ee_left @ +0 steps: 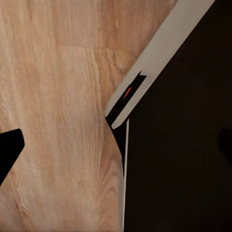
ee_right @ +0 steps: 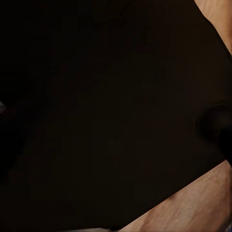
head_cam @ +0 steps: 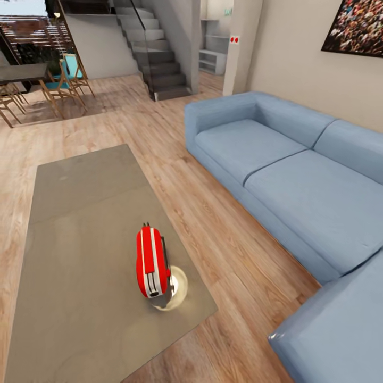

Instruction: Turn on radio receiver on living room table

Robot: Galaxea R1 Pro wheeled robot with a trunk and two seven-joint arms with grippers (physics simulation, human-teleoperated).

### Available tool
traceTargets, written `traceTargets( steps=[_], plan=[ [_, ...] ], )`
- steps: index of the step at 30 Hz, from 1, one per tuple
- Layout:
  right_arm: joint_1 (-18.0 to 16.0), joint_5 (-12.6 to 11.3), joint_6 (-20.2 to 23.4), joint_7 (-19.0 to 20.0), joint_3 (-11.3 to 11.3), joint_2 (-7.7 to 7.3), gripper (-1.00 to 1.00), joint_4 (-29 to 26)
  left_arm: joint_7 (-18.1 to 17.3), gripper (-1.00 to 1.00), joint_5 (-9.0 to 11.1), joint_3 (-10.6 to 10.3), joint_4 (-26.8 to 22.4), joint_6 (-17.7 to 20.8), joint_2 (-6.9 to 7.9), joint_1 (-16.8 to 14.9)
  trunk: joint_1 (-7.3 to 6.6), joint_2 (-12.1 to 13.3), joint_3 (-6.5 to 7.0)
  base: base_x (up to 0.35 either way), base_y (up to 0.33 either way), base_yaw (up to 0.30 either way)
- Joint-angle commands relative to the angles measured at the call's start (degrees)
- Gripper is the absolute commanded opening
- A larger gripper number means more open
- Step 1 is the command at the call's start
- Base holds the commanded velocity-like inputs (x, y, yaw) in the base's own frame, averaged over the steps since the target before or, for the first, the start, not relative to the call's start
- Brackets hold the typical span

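Reach is governed by the radio receiver (head_cam: 152,261), stood on edge near the coffee table's (head_cam: 80,213) near-right corner, long axis running away from the robot; neither tool's state can be told.

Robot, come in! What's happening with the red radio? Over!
Grippers: state unreadable from wrist views. Red radio standing on the grey table, near its front right corner, untouched. Blue sofa to the right, wood floor between; nothing blocking the radio.

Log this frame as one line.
phase: approach | radio: upright near table near-right corner, untouched | sofa: right of table | tools: state unclear
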Motion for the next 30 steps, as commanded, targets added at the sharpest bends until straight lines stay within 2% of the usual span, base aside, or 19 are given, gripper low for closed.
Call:
traceTargets(
  steps=[1,30],
  plan=[
    [0.00,0.00,0.00,0.00,0.00,0.00,1.00,0.00,0.00,1.00,-0.01,-0.03,0.00,0.00,-0.01,0.00,0.00,0.00,-0.08,0.126,0.000,0.169],
    [0.00,0.00,0.00,0.00,0.00,0.00,1.00,0.00,0.00,1.00,0.00,-0.01,-0.09,0.00,-0.12,0.00,0.00,0.00,-2.29,0.142,0.000,0.170]
  ],
)
